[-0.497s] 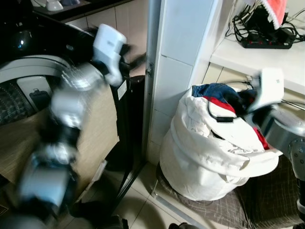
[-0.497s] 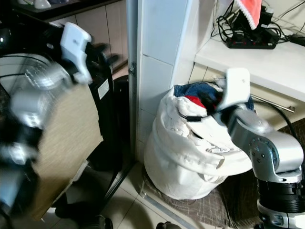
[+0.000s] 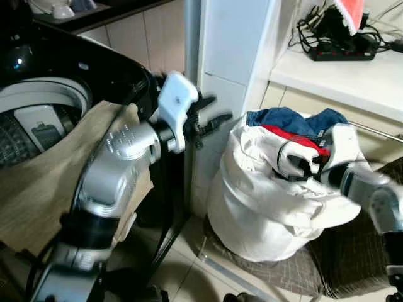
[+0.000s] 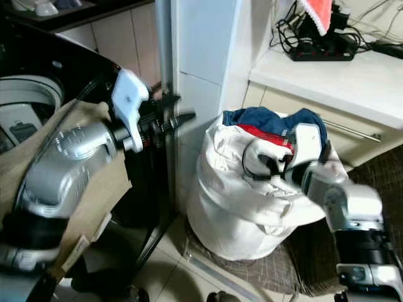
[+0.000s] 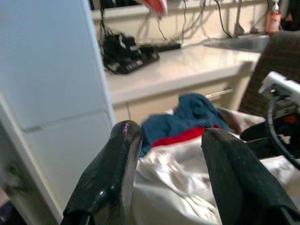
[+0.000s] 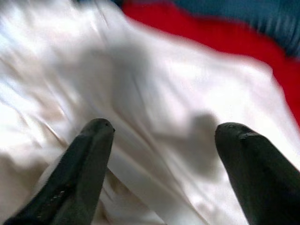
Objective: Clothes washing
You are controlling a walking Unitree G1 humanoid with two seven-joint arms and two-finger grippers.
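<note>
Item: white laundry bag, sitting on a brown-covered chair with white, red and blue garments heaped at its mouth; you are hovering the right gripper just over the bag's top with fingers spread wide and empty, presumably to seize a garment. Left gripper, also parted and holding nothing, is reaching toward the bag from the washing machine beside it. The right wrist view is giving you the white cloth between the fingers, while the left wrist view is adding the countertop and power strip behind the bag.

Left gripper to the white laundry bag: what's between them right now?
Nothing in between: the left gripper, fingers open, points across bare air at the white laundry bag, with the white tiled pillar behind, in the left eye view.
</note>
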